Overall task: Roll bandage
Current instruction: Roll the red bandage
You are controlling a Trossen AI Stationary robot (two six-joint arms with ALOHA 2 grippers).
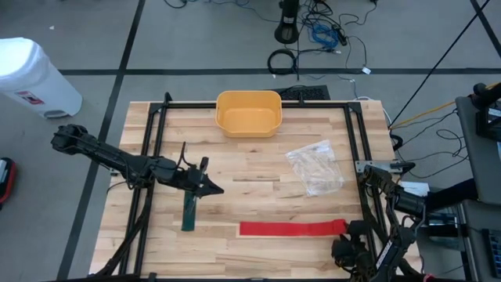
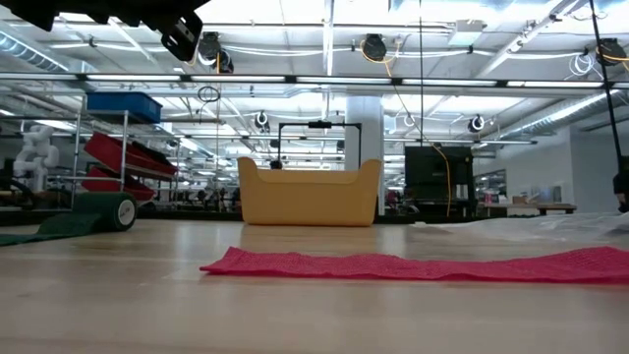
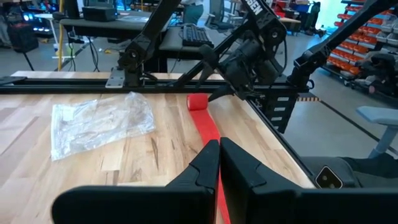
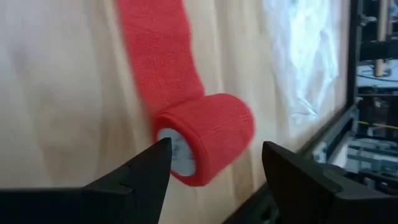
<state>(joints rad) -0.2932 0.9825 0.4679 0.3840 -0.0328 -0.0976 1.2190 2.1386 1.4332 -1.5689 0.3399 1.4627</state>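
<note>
Two wide fingers of your right end effector [image 4: 214, 163] straddle the red bandage [image 4: 205, 146] roll, ready to turn it.

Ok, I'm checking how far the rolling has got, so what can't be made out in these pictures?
- Red bandage: in the high view its rolled end sits under the right gripper, so the roll's thickness is hidden there.
- Green bandage: in the high view the left gripper covers its top end; in the low view its strip is cut off by the edge.
- Plastic bag: contents too small to tell.
</note>
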